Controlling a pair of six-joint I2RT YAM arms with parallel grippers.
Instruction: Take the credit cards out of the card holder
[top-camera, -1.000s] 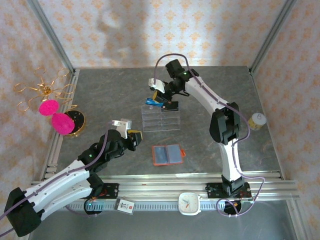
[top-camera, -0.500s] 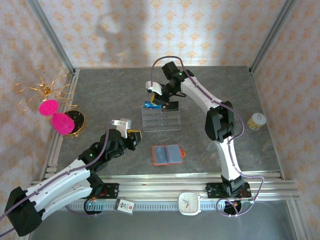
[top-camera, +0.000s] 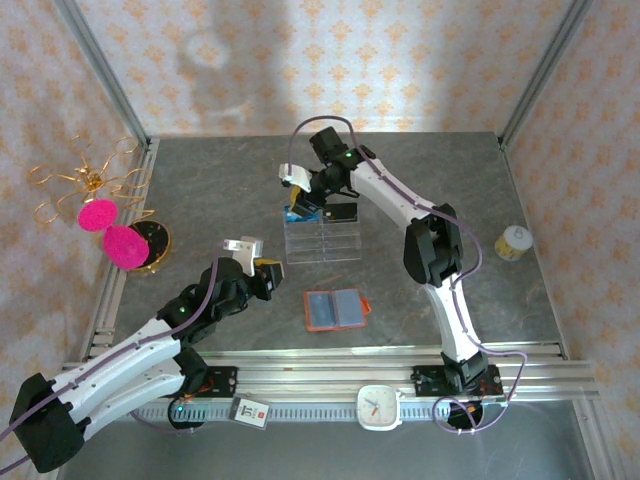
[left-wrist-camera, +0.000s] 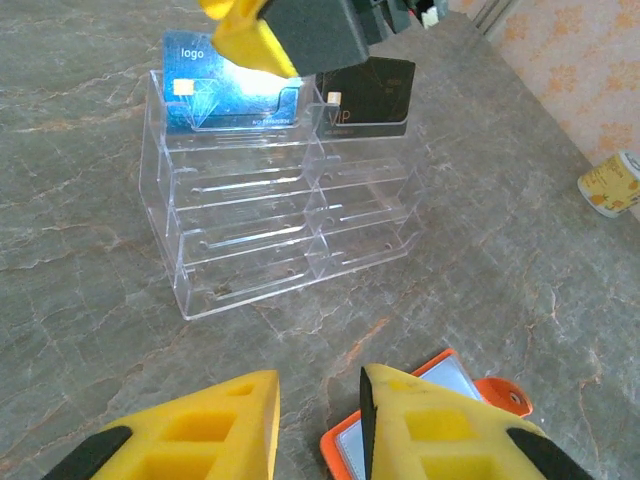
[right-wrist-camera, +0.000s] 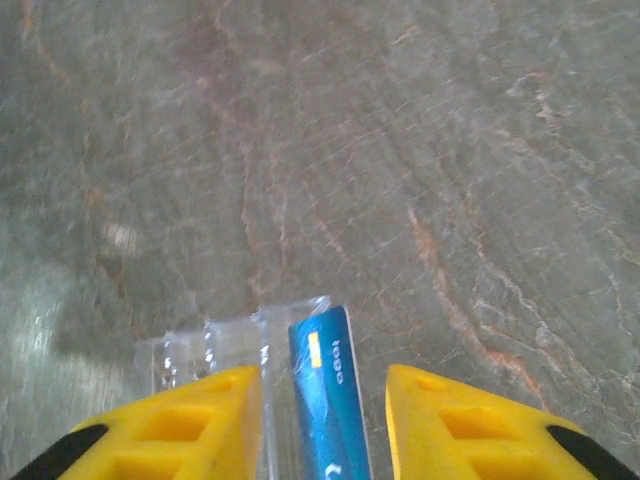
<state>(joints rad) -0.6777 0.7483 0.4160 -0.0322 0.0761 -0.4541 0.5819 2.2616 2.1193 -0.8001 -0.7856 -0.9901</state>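
1. Starting at your near edge, a small white clock (top-camera: 378, 405) lies on the rail between the two arm bases.
2. Your left gripper (left-wrist-camera: 318, 400) hangs well above the grey table (top-camera: 200, 180). It is released: its yellow fingers (left-wrist-camera: 215, 425) stand apart with nothing between them.
3. Just past that gripper's right finger lies the wallet (top-camera: 337, 308), spread flat with its grey-blue lining up and its orange edge showing. You cannot tell from these views whether anything sits in its slots.
4. Beyond the wallet, and apart from it, stands the clear tray (left-wrist-camera: 250, 250). Its stepped rows rise toward the back and are split into a left and a right column.
5. Both cards stand in the tray's back row. The blue card (left-wrist-camera: 225, 95) is in the left compartment and the black card (left-wrist-camera: 365, 95) in the right one, each facing your left wrist camera.
6. Your right gripper (right-wrist-camera: 322, 380) reaches down over the back left compartment. Its fingers are open above the blue card's top edge, not yet around it. The wrist view shows a gap on both sides, and there is no grip on the card yet.
7. A small yellow jar (top-camera: 514, 242) sits near the table's right edge, well apart from the tray. At the left edge, two pink pompoms (top-camera: 97, 214) rest on a gold stand.
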